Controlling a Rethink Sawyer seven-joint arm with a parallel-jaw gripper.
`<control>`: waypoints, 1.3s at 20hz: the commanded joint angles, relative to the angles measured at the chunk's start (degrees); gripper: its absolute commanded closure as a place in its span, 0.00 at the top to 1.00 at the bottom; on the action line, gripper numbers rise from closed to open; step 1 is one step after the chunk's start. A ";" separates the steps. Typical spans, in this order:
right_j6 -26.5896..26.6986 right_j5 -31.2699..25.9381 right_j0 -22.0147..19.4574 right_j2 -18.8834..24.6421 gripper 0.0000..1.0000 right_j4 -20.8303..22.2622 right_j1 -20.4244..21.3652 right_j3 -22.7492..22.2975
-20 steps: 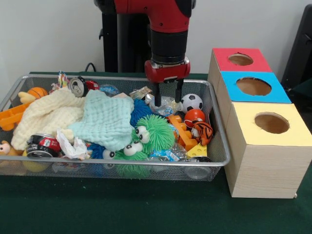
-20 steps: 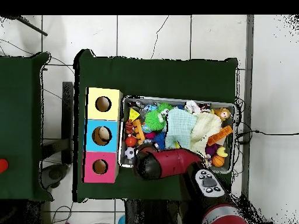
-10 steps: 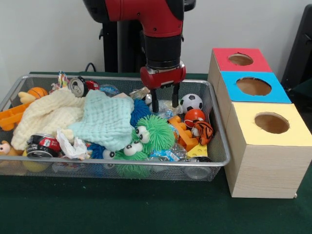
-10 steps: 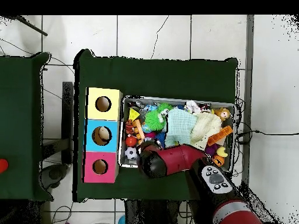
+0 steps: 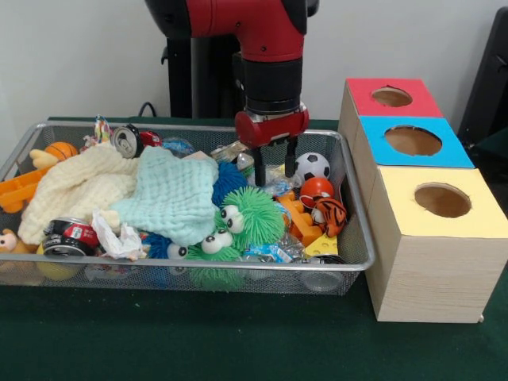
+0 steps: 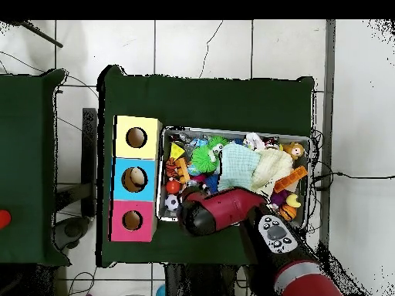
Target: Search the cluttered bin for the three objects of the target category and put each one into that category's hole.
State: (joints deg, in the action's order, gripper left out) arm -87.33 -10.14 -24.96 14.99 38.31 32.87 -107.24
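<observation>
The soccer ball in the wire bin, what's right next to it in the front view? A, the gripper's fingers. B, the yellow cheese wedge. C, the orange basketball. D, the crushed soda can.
A: in the front view the soccer ball sits at the bin's back right, just right of the open gripper, whose fingers hang beside it; the other three things lie farther off.

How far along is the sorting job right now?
Done: one object seems to lie in the blue box's hole, seen from overhead. In hand: nothing; the open end effector hangs empty over the wire bin, beside the soccer ball. Left: the remaining target objects, whichever they are.
</observation>
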 commanded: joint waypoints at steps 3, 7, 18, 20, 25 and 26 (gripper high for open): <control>4.06 -3.88 1.07 3.76 1.00 6.24 -4.46 6.59; 2.87 -3.62 1.90 2.95 1.00 6.73 -5.65 7.79; 0.14 -1.88 4.00 0.51 1.00 7.46 -7.81 9.74; -0.24 -1.51 3.94 0.44 1.00 7.39 -8.11 9.88; 0.17 -1.76 2.98 1.08 1.00 7.24 -8.42 9.64; 0.31 -1.81 2.81 1.18 1.00 7.26 -8.61 9.68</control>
State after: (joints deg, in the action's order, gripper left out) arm -87.33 -10.18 -21.73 14.57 41.60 31.76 -104.11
